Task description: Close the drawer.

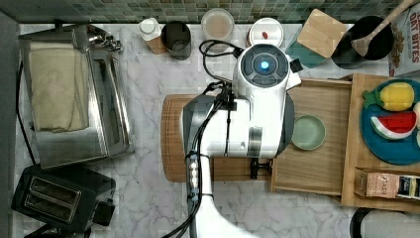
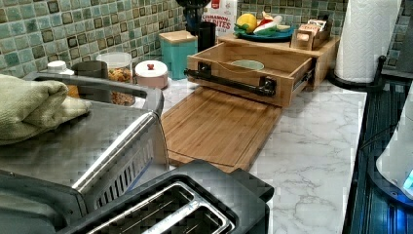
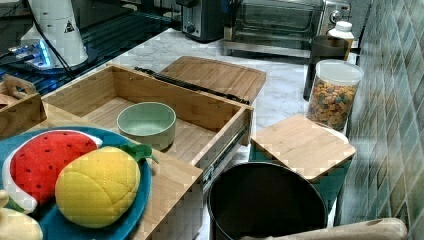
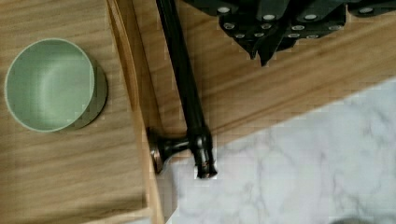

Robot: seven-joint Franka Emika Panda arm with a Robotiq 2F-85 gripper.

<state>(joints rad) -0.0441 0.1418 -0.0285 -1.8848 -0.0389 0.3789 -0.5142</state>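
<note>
Drawer [image 2: 272,66] pulled out from under the wooden top [image 1: 357,148], its front over the cutting board [image 2: 214,129]. Bowl [image 3: 146,124] sits in the drawer, near the middle. Handle [image 4: 184,84] runs along the drawer front, above the board. Plate [image 1: 391,146] with toy fruit on the wooden top. Jars and canisters line the counter's [image 2: 311,146] back edge along the tiled wall. Toaster oven [image 1: 74,99] at the top view's left, toaster [image 1: 54,198] in the counter's corner below it.
</note>
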